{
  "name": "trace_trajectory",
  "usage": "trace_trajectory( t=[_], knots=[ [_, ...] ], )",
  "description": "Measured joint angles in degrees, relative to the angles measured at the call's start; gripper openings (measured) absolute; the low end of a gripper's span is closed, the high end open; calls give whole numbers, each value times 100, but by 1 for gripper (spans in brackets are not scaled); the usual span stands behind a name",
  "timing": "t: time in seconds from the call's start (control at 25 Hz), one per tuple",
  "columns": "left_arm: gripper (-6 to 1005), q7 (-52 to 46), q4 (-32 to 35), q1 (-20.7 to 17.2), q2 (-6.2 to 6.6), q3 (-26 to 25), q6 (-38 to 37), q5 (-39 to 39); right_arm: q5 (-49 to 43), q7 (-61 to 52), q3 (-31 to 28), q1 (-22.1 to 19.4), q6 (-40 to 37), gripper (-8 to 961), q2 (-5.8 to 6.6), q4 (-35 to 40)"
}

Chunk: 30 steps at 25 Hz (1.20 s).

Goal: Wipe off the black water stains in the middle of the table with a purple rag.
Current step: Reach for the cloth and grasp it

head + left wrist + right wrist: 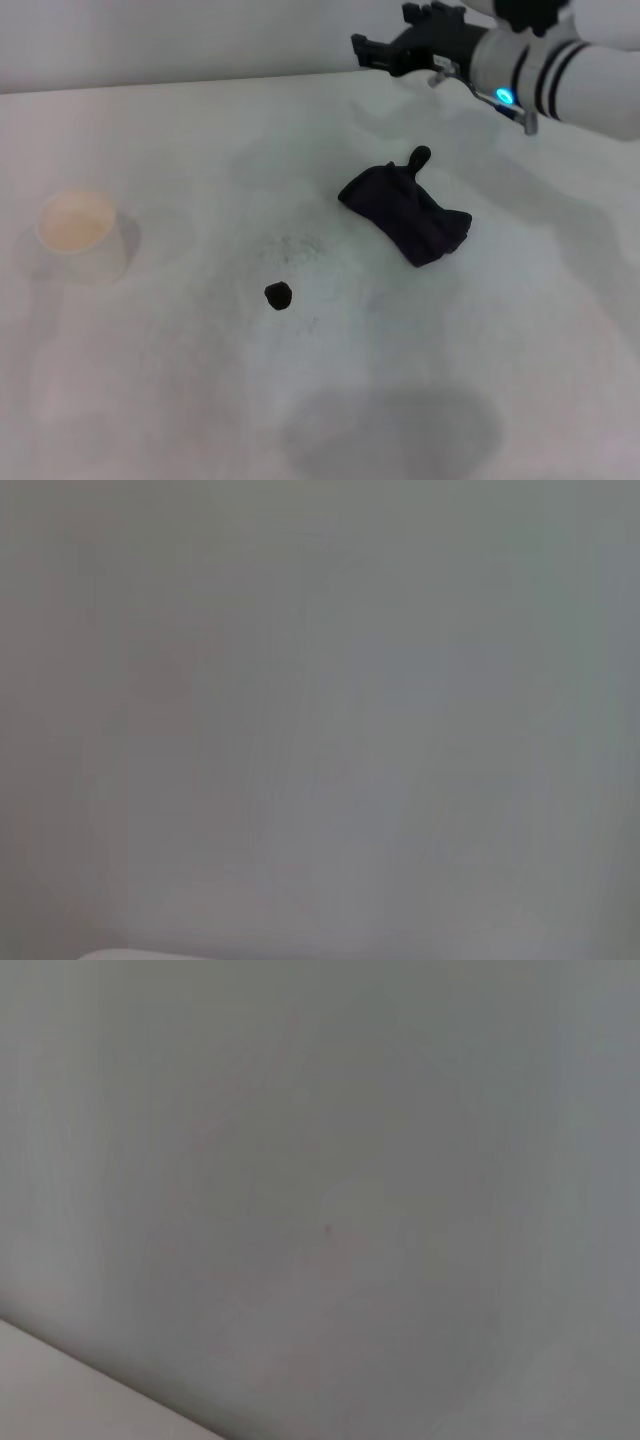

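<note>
Right end effector (pixel 375 50): raised at 1 o'clock above the surface (pixel 500 330); gripper open.
Purple rag (pixel 405 213): crumpled, right of centre.
Black water stain (pixel 278 295): at the rag's 8 o'clock, apart.
Cup (pixel 82 236): at 9 o'clock.

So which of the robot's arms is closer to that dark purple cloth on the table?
The right. Its gripper hangs above the table's far edge, behind the dark purple cloth rag. The left arm shows in no view, so its place is unknown.

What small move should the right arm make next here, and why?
Probably lower the right gripper toward the purple rag: it hangs high near the table's far edge, the rag lies ungrasped, and the black water stain remains unwiped.
</note>
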<state>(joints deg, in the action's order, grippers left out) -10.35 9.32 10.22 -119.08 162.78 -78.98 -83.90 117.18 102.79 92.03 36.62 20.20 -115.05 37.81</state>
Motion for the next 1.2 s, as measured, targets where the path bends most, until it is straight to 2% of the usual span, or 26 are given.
trace_trajectory(
  t=[0.12,0.16,0.2,0.24,0.36,0.44,0.56,0.76,0.84,1.0,1.2],
  knots=[
    [872,-2,-49,137,9,-1,126,-27,-1148,-1258,49,30,50,852,12,357],
    [872,-3,-131,239,11,-1,219,-34,-2065,-2299,29,133,429,852,66,519],
    [872,-2,-151,276,12,-2,266,-35,-2486,-2773,29,186,606,852,86,575],
    [872,-2,-151,276,12,-2,266,-35,-2486,-2773,29,186,606,852,86,575],
    [872,-3,-169,376,12,-1,378,-39,-4256,-4475,-10,372,1245,851,131,910],
    [872,-3,-185,442,17,-1,391,-40,-5522,-5515,-200,478,1880,850,91,1235],
    [872,-3,-207,508,20,-1,394,-42,-6976,-6608,-533,555,2970,849,-55,1857],
    [872,-3,-212,639,17,-1,393,-46,-7928,-7714,-139,524,4021,848,-62,2831],
    [872,-3,-211,671,9,-1,396,-47,-8191,-8041,0,525,4367,847,-67,3007],
    [873,-3,-174,733,-8,-55,419,-48,-8645,-8549,208,576,4864,846,-71,3017],
    [873,-2,-142,813,-23,-64,534,-48,-8857,-8829,276,551,4951,844,-72,2799]
  ],
)
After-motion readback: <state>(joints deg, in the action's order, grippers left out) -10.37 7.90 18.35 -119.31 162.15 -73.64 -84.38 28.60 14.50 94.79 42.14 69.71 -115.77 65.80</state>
